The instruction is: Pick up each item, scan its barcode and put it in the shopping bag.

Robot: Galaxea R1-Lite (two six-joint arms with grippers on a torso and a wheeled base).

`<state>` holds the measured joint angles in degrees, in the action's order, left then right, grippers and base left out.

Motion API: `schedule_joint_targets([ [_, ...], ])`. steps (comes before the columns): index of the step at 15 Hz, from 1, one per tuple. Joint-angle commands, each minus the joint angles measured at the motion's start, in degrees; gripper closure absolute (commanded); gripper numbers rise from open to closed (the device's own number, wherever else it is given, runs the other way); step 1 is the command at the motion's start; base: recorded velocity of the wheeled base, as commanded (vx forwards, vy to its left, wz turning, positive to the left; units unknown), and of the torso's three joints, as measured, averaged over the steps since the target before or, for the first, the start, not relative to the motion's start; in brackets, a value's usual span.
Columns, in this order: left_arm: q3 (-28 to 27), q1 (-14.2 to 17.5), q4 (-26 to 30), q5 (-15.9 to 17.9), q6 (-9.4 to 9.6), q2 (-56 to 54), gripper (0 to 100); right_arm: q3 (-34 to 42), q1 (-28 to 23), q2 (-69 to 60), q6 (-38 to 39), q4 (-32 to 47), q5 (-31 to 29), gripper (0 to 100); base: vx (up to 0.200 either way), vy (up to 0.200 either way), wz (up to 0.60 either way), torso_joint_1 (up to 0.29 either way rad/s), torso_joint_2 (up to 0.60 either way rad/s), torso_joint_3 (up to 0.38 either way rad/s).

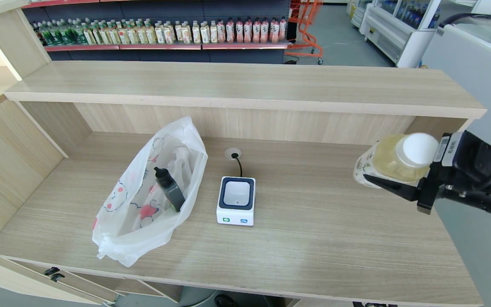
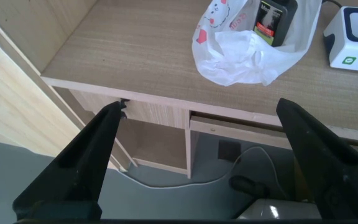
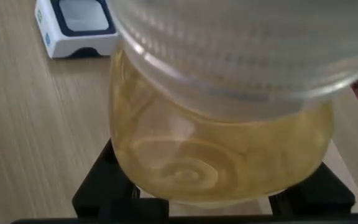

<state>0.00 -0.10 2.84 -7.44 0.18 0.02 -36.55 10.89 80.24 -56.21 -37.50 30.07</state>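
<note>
Head view, bottle: a clear plastic drink bottle point(image 1: 392, 160) with a wide white cap, pale yellow liquid and a printed label round its lower body; it is tilted almost on its side, cap toward the wrist, lifted above the right end of the wooden counter point(image 1: 313, 213), well apart from the barcode scanner point(image 1: 236, 200)
Right gripper point(image 1: 375, 168): clamped on the bottle's body, a dark finger on either side of it in the right wrist view
Left gripper point(image 2: 201, 106): fingers spread wide with nothing between them, well above counter height in front of the counter's front edge
Shopping bag point(image 1: 143, 204): thin white plastic with red cartoon prints, slumped open on the counter just left of the scanner, with a dark bottle point(image 1: 169, 189) inside, black cap up
Hard to make out: the right gripper's far finger is behind the bottle in the head view; no barcode can be picked out on the label; the cap is blurred and cut off in the right wrist view; bag folds veil the dark bottle's base
</note>
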Motion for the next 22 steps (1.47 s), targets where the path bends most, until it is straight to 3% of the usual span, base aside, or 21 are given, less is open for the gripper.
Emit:
schedule_joint_targets([
  [1,0.0,0.0,0.1,0.0,-0.01,0.0,0,1.0,-4.1,-0.3,-6.6,-1.1,-0.6,100,0.000,0.000,0.00,0.000,0.00,0.000],
  [3,0.0,0.0,0.1,0.0,-0.01,0.0,0,2.4,-4.4,-0.5,-10.9,-2.5,-0.5,100,0.000,0.000,0.00,0.000,0.00,0.000],
  [10,0.0,0.0,0.0,0.0,-0.27,0.0,0,4.8,-3.1,-0.3,-10.6,-3.5,1.2,100,0.000,0.000,0.00,0.000,0.00,0.000],
  [15,0.0,0.0,0.0,0.0,-0.36,0.0,0,3.4,1.0,1.1,-5.6,-3.5,3.1,100,0.000,0.200,0.00,-0.001,0.00,0.002],
  [22,0.0,0.0,0.0,0.0,-0.09,0.0,0,0.8,0.8,6.2,-5.5,-3.5,9.9,100,0.000,0.200,0.00,0.002,0.00,0.001],
])
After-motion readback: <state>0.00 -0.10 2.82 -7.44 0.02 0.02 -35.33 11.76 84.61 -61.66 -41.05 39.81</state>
